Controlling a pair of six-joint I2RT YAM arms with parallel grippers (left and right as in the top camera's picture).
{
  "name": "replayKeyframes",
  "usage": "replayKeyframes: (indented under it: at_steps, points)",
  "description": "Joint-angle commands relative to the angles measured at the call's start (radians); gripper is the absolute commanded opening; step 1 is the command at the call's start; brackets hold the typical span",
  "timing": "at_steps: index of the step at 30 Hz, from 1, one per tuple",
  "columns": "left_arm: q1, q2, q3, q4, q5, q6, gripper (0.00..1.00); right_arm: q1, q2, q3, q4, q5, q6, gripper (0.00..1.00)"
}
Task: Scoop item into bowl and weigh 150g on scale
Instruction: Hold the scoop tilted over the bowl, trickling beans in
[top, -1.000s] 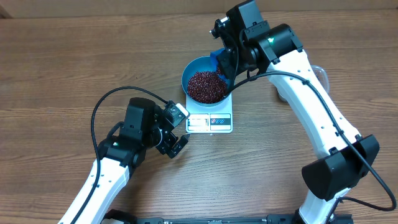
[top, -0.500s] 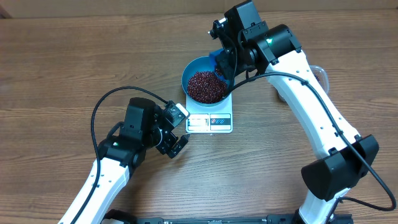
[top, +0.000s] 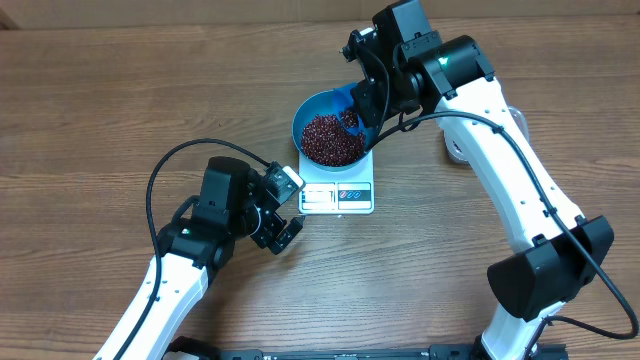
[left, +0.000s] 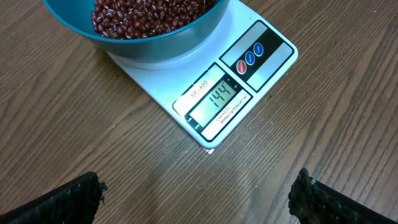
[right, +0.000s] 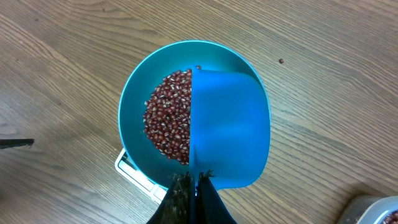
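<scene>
The blue bowl (top: 310, 108) stands on the white scale (top: 338, 197) and holds a heap of red-brown beans (top: 330, 138). In the left wrist view the scale (left: 261, 56) shows 144 on its display, and the bowl (left: 161, 48) with beans (left: 149, 9) sits at the top. My right gripper (top: 362, 102) is shut on the handle of a small blue scoop (right: 230, 124). The scoop hangs over the right half of the bowl (right: 134, 93), hiding part of the beans (right: 168, 118). My left gripper (top: 285, 232) rests open over the table just left of the scale's front, its fingers (left: 62, 199) wide apart.
A clear plastic tub (top: 512, 118) stands right of the scale, mostly hidden behind the right arm; its corner (right: 373, 211) shows in the right wrist view. One stray bean (right: 281, 61) lies on the wood beyond the bowl. The table is brown wood.
My right gripper and the scoop have shifted slightly to the right over the bowl. The left arm has not moved.
</scene>
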Motion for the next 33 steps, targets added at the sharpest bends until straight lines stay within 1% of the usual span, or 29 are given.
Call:
replayKeyframes:
  at_steps: [1, 11, 33]
  points:
    - [0.004, 0.008, -0.005, 0.000, 0.001, 0.019, 1.00, -0.002, -0.043, 0.012, 0.005, -0.008, -0.001, 0.04]
    - [0.004, 0.008, -0.005, 0.000, 0.001, 0.019, 0.99, -0.002, -0.043, 0.012, 0.010, 0.045, 0.000, 0.04]
    - [0.004, 0.008, -0.005, 0.000, 0.001, 0.019, 1.00, -0.002, -0.043, 0.012, 0.018, 0.056, -0.001, 0.04]
